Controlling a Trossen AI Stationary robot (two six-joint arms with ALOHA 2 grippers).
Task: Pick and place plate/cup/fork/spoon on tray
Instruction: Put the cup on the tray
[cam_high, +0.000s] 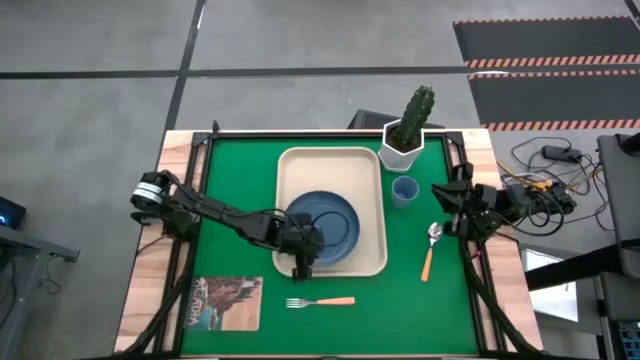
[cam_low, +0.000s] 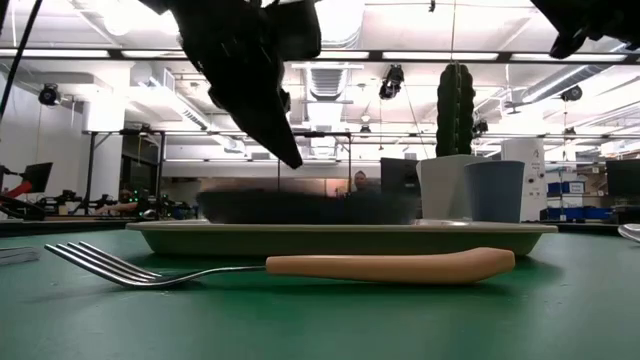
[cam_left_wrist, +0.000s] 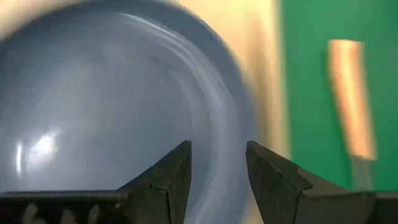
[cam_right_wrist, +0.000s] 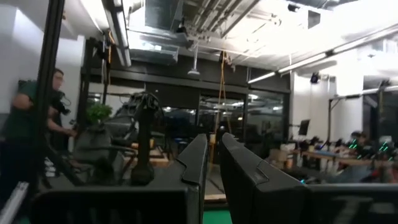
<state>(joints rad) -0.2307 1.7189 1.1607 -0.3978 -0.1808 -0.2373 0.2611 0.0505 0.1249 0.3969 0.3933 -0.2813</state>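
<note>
The dark blue plate (cam_high: 338, 215) lies flat in the cream tray (cam_high: 300, 160), toward its near end. My left gripper (cam_high: 300, 266) hovers open just above the plate's near-left rim (cam_left_wrist: 224, 93), fingers pointing down and touching nothing; in the low view its tips (cam_low: 292, 160) stand above the plate (cam_low: 300, 206). The small blue cup (cam_high: 404, 190) stands upright on the mat right of the tray. The spoon (cam_high: 431, 249) lies right of the tray, and the fork (cam_high: 320, 301) lies in front of it. My right gripper (cam_high: 447, 200) waits shut at the right edge.
A white pot with a cactus (cam_high: 405, 140) stands at the tray's far right corner, close behind the cup. A picture-covered booklet (cam_high: 225, 303) lies at the near left. Bare green mat lies left of the tray and at the near right.
</note>
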